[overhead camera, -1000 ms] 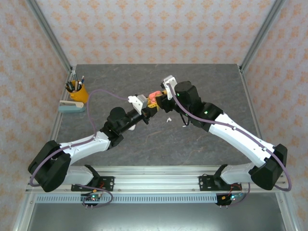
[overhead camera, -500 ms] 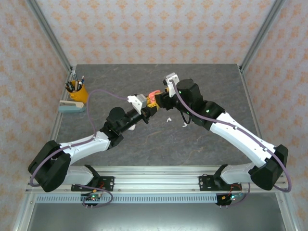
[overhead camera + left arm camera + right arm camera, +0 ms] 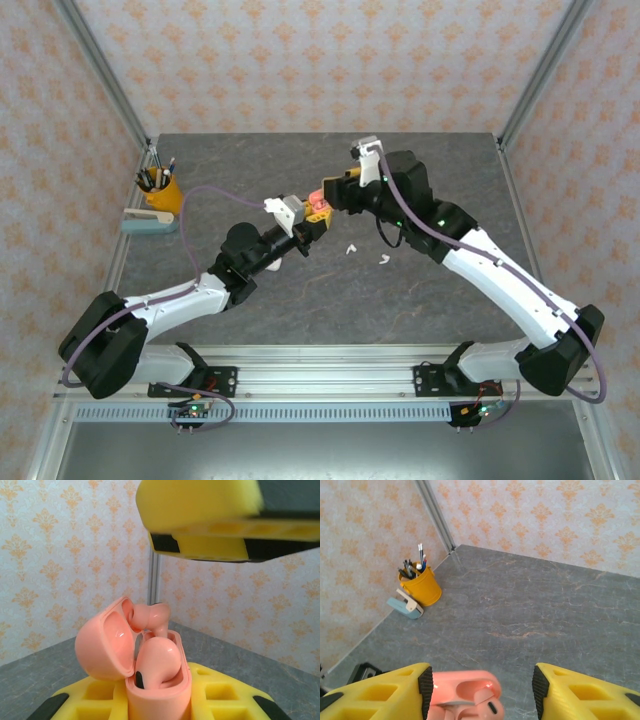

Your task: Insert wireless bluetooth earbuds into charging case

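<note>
The coral-pink charging case (image 3: 159,690) stands upright with its lid (image 3: 102,645) open, and my left gripper (image 3: 160,702) is shut on its body. One pink earbud (image 3: 159,661) sits in a socket. A second pink earbud (image 3: 150,616) stands higher at the back, with its stem down in the case. My right gripper (image 3: 482,685) hangs open just above the case (image 3: 465,695), nothing between its fingers. From above, the case (image 3: 321,200) lies between the left gripper (image 3: 312,215) and the right gripper (image 3: 337,192). Two white earbuds (image 3: 350,249) (image 3: 385,261) lie on the table.
A yellow pen cup (image 3: 160,190) and a pale blue stapler (image 3: 148,221) stand at the far left of the grey table (image 3: 420,160). In the right wrist view the pen cup (image 3: 422,587) and stapler (image 3: 406,605) sit by the corner post.
The right gripper opened and drew back up and to the right, away from the case. The left arm kept still with the case.
</note>
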